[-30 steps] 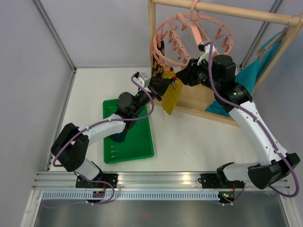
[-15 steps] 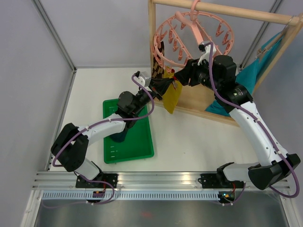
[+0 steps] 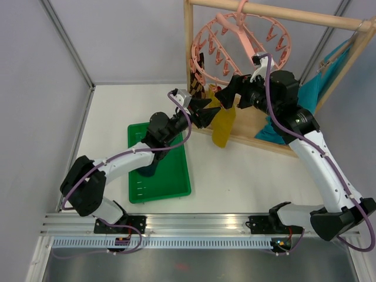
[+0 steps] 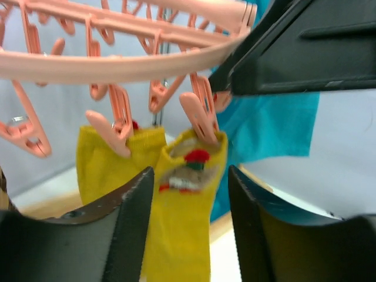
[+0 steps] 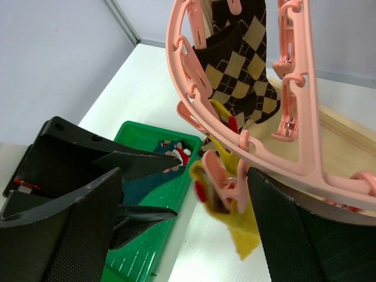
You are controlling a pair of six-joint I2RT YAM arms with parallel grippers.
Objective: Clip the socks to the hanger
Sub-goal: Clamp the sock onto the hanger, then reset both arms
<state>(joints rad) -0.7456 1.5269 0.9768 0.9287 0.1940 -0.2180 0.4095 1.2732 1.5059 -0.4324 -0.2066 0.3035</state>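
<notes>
The pink hanger (image 3: pixel 202 75) hangs from the wooden bar, and its ring (image 5: pixel 305 147) crosses the right wrist view. A mustard-yellow sock (image 3: pixel 224 126) dangles from one of its clips (image 5: pixel 220 176). Seen from the left wrist, this sock (image 4: pixel 185 217) bears a red-white figure, and a second yellow sock (image 4: pixel 108 167) is clipped beside it. A brown argyle sock (image 5: pixel 241 76) hangs further along the ring. A dark teal sock (image 5: pixel 147 182) lies in the green tray. My left gripper (image 3: pixel 202 111) is open, fingers either side of the hanging sock. My right gripper (image 5: pixel 183 172) is open around the clip.
The green tray (image 3: pixel 176 188) sits at the left of the table, under my left arm. The wooden rack frame (image 3: pixel 189 53) stands behind the hanger, with a large teal cloth (image 3: pixel 311 88) draped on its right side.
Both grippers have opened. The yellow sock, earlier held between them, now hangs free from the clip and has swung right. The right gripper has stayed about where it was.
</notes>
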